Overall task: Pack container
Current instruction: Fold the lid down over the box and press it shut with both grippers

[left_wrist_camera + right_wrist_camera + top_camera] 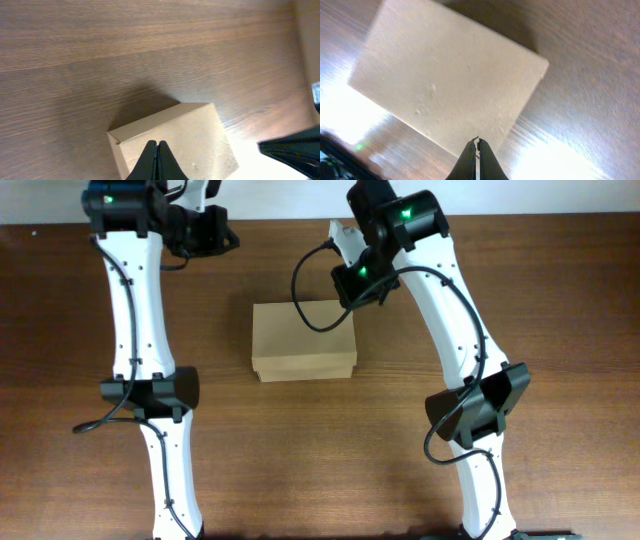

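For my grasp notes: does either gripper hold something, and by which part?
Nothing is held. The left gripper and the right gripper are shut and empty; the container lies closed on the table.

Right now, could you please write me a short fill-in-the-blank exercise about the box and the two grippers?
1. The container sits on the wooden table with its lid ____.
2. The left gripper has its jaws ____.
3. The right gripper is holding ____.

Missing words: closed; shut; nothing.
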{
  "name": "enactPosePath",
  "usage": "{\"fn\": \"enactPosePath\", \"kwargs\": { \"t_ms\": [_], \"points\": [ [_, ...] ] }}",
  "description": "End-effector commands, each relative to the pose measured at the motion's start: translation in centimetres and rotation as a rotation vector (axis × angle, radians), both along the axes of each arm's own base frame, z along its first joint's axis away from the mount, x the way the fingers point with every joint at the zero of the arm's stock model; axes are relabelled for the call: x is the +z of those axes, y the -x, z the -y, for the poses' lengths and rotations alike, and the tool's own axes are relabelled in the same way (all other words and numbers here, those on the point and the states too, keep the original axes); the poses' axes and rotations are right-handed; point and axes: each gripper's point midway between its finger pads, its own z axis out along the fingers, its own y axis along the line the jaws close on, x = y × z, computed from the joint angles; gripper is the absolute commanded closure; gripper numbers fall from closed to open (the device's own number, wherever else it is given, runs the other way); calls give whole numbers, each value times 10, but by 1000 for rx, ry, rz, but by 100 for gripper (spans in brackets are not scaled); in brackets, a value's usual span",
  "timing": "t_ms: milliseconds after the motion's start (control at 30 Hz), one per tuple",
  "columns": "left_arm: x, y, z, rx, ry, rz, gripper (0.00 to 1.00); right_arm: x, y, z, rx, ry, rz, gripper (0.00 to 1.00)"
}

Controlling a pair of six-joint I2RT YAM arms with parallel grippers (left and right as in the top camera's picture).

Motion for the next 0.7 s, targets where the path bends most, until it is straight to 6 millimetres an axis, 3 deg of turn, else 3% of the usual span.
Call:
{"fn": "enactPosePath", "kwargs": {
  "t_ms": [0, 133, 267, 333, 433, 667],
  "points": [
    [28, 13, 1, 6, -138, 84, 98, 21, 7, 6, 21, 70, 77, 96],
    [36, 28, 3, 13, -249, 81, 98, 20, 18, -2, 50, 93, 61, 96],
    [26, 51, 6, -27, -358, 17, 98, 20, 25, -12, 75, 94, 59, 96],
    [13, 67, 10, -70, -382, -44, 98, 20, 28, -16, 87, 95, 60, 96],
    [-20, 88, 11, -134, -411, -175, 98, 20, 26, -17, 90, 111, 77, 96],
    [-85, 99, 29, -253, -329, -305, 98, 12, 13, -19, 81, 115, 108, 96]
  ]
}}
